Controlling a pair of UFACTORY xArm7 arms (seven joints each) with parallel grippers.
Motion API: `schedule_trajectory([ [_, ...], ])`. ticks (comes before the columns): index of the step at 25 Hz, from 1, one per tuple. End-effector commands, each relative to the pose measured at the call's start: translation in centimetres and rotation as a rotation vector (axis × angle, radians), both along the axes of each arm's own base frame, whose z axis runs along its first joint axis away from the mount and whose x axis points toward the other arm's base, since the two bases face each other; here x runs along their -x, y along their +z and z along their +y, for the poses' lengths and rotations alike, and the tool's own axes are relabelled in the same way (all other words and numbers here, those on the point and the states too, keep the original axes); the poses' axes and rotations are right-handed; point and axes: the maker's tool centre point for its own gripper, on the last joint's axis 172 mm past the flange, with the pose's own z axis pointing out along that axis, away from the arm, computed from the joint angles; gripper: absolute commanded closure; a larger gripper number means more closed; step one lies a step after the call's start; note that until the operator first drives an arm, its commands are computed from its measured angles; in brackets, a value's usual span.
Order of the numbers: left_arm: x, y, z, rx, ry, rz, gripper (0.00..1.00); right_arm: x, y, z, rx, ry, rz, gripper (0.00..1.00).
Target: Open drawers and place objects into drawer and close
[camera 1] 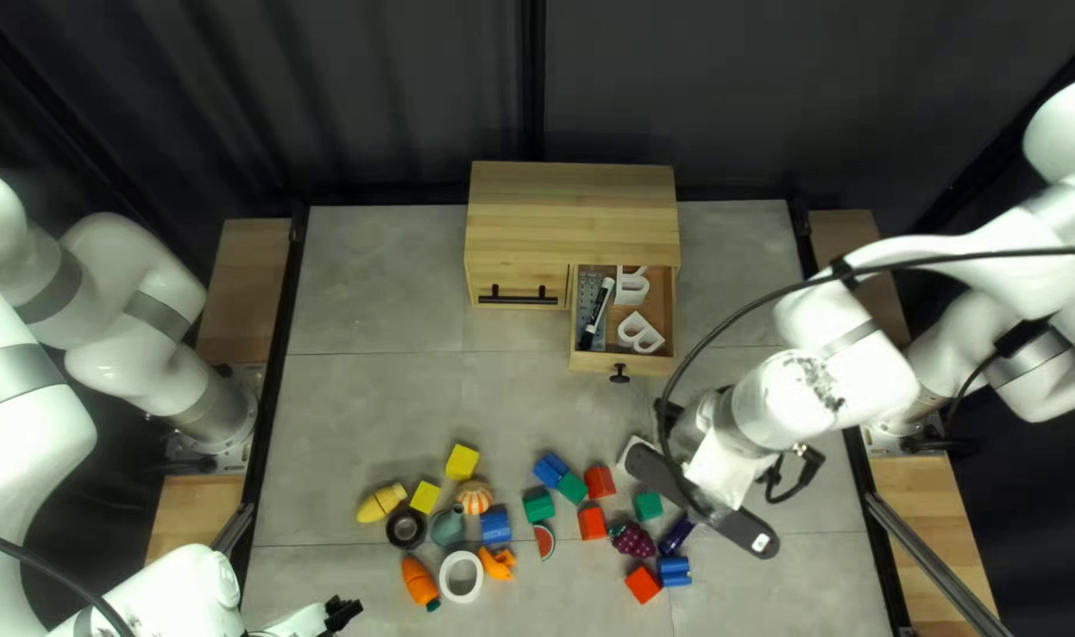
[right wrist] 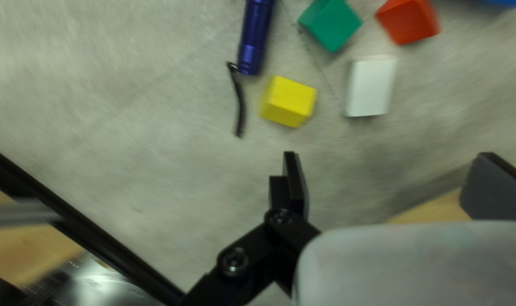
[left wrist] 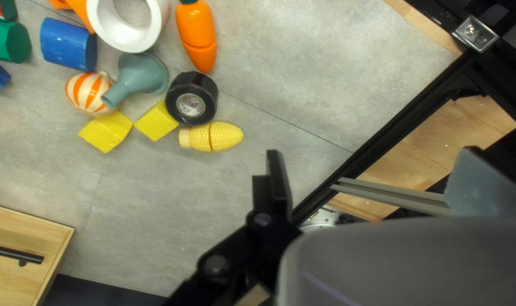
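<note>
The wooden cabinet (camera 1: 573,212) has its right drawer (camera 1: 653,362) pulled out, holding a marker (camera 1: 597,313), white letter-shaped pieces (camera 1: 640,333) and a grey item. Its left drawer (camera 1: 516,290) is closed. At the bottom left of the top left view is my left gripper (camera 1: 343,612); in its wrist view the left gripper (left wrist: 380,181) is open and empty, beside the toy corn (left wrist: 212,136). My right gripper (camera 1: 717,472) hides its own fingertips from above. In its wrist view the right gripper (right wrist: 391,181) is open, with a yellow block (right wrist: 289,102) and a white block (right wrist: 371,88) ahead.
Several toys lie near the table's front, among them a carrot (camera 1: 420,583), black tape (camera 1: 407,527), a white ring (camera 1: 461,577), a funnel (camera 1: 448,526), grapes (camera 1: 632,540) and colored blocks. A blue flashlight (right wrist: 254,37) lies near the yellow block. Black rails edge the table.
</note>
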Motion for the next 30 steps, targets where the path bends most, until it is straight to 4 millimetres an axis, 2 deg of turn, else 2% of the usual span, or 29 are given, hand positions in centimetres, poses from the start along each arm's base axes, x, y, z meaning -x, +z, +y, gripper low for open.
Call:
schedule_trajectory([
  [1, 0.0, 0.0, 0.0, 0.0, 0.0, 0.0, 0.0, -2.5, -0.4, -1.9, 0.042, 0.038, -0.001, 0.0],
  [16, 0.0, 0.0, 0.0, 0.0, 0.0, 0.0, 0.0, -2.9, -0.6, -2.1, 0.046, 0.022, -0.004, 0.0],
  [19, 0.0, 0.0, 0.0, 0.0, 0.0, 0.0, 0.0, -2.2, -1.5, -2.7, 0.094, 0.019, -0.007, 0.0],
  [30, 0.0, 0.0, 0.0, 0.0, 0.0, 0.0, 0.0, -2.3, -3.6, -4.9, 0.181, 0.041, -0.017, 0.0],
])
